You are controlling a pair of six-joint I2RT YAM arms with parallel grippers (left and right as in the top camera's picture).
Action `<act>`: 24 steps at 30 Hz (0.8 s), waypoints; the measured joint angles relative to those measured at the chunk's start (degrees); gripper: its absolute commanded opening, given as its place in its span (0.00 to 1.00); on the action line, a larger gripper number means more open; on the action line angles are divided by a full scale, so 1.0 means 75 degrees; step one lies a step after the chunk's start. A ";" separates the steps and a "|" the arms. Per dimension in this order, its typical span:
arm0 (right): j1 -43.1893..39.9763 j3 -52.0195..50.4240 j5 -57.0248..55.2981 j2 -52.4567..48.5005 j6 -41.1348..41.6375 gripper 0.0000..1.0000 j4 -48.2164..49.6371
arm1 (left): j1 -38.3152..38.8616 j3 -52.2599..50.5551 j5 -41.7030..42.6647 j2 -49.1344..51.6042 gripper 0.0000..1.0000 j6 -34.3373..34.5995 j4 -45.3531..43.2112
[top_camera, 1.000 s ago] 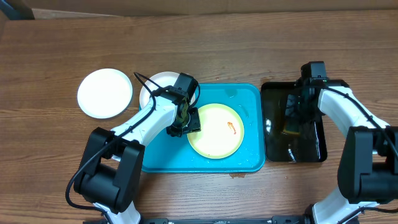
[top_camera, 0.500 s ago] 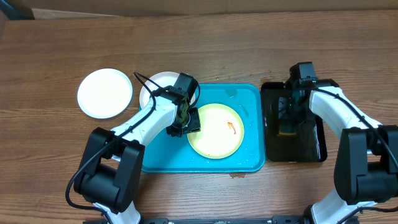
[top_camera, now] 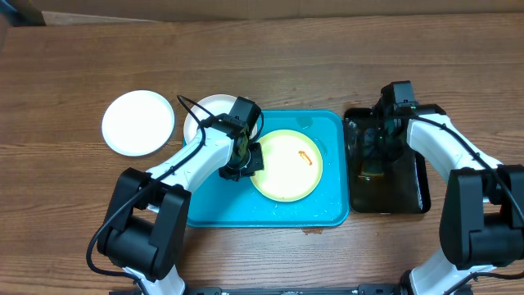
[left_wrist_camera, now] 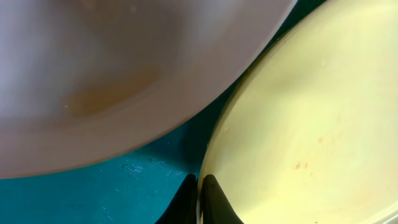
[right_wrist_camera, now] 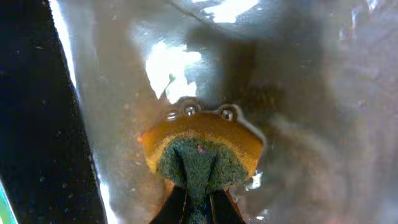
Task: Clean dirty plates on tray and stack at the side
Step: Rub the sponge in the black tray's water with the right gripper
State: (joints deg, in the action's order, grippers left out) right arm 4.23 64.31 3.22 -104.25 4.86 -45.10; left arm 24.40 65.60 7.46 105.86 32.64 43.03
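A pale yellow plate (top_camera: 286, 165) with an orange smear lies tilted on the turquoise tray (top_camera: 213, 205). My left gripper (top_camera: 242, 164) is shut on its left rim; the left wrist view shows the black fingers (left_wrist_camera: 200, 198) pinching the yellow plate's edge (left_wrist_camera: 298, 124). A white plate (top_camera: 205, 111) lies under my left arm at the tray's back left corner, and it fills the upper left of the left wrist view (left_wrist_camera: 112, 74). Another white plate (top_camera: 138, 122) lies on the table to the left. My right gripper (top_camera: 380, 152) is shut on a yellow and green sponge (right_wrist_camera: 200, 149) over the black tray (top_camera: 413, 192).
The narrow black tray holds shiny liquid (right_wrist_camera: 249, 56) and stands right of the turquoise tray. A small dark spot (top_camera: 309, 231) marks the wooden table at the turquoise tray's front edge. A cardboard box edge (top_camera: 246, 6) runs along the back.
The yellow plate has been gripped by its left rim and shifted slightly toward the back right. My right gripper has moved left within the black tray with the sponge.
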 measured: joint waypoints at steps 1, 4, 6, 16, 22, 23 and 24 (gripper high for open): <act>0.0000 0.0009 0.0000 0.0000 -0.0035 0.04 -0.0076 | 0.0000 0.0000 0.0012 0.0000 0.04 0.0000 0.0009; 0.0000 0.0114 -0.0017 -0.0003 -0.0099 0.04 -0.0420 | 0.0000 0.0000 0.0073 0.0000 0.04 0.0000 0.0038; 0.0000 0.0291 -0.0102 -0.0015 -0.0114 0.04 -0.0554 | 0.0000 0.0000 0.0090 0.0000 0.06 0.0003 0.0044; 0.0096 0.1495 -0.0781 0.0006 -0.0079 0.04 -0.1343 | 0.0000 -0.0003 0.0125 0.0000 0.04 0.0009 0.0061; 0.0653 0.1550 -0.2162 0.0198 0.0152 0.04 -0.1865 | 0.0000 -0.0003 0.0143 0.0000 0.04 0.0015 0.0064; 0.0711 0.1553 -0.2273 0.0219 0.0154 0.04 -0.1845 | 0.0000 -0.0003 0.0146 0.0000 0.04 0.0020 0.0064; 0.0764 0.1553 -0.2358 0.0233 0.0149 0.04 -0.1856 | 0.0000 -0.0003 0.0146 0.0000 0.04 0.0032 0.0064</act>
State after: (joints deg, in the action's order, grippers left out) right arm 9.96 75.96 -14.46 -102.50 5.98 -59.02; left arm 24.40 65.58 8.56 105.86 32.88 43.51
